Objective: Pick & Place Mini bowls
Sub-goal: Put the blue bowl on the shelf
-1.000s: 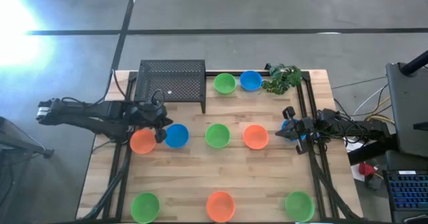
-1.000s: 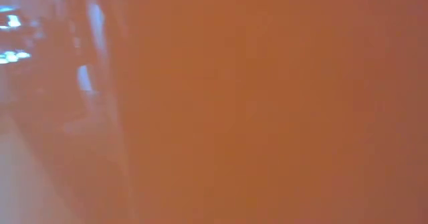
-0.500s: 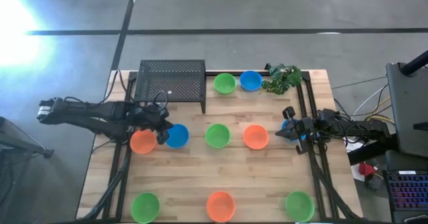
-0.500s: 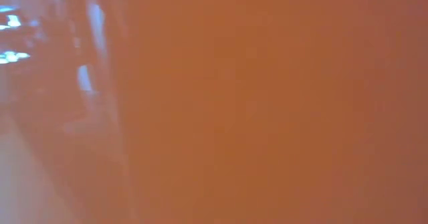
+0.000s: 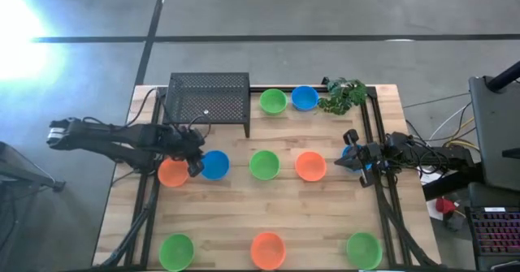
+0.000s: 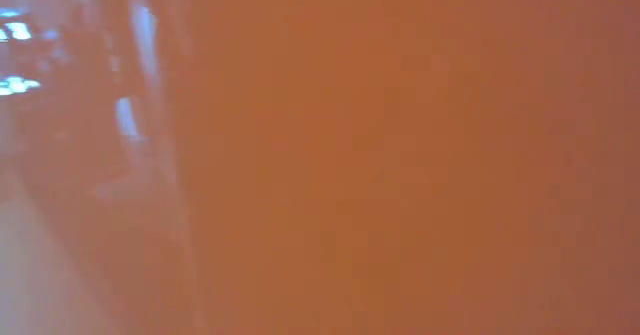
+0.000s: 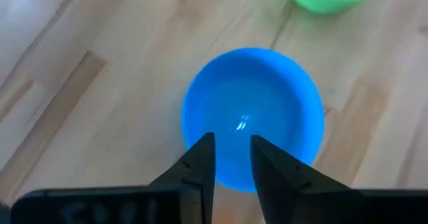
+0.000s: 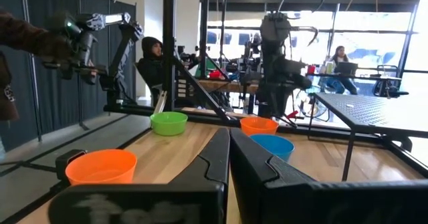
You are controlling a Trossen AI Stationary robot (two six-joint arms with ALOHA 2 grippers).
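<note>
- My left gripper [image 5: 193,163] hangs over the near rim of the blue bowl [image 5: 214,165], in the middle row between an orange bowl [image 5: 172,173] and a green bowl [image 5: 264,165]. Its fingers [image 7: 200,164] stand narrowly parted, gripping nothing.
- I judge this the approach to a pick: next I must drop one finger inside the rim and pinch the wall (low view is blocked orange).
- My right gripper [image 5: 351,160] waits at the table's [image 5: 325,223] right edge, fingers closed together, empty.
</note>
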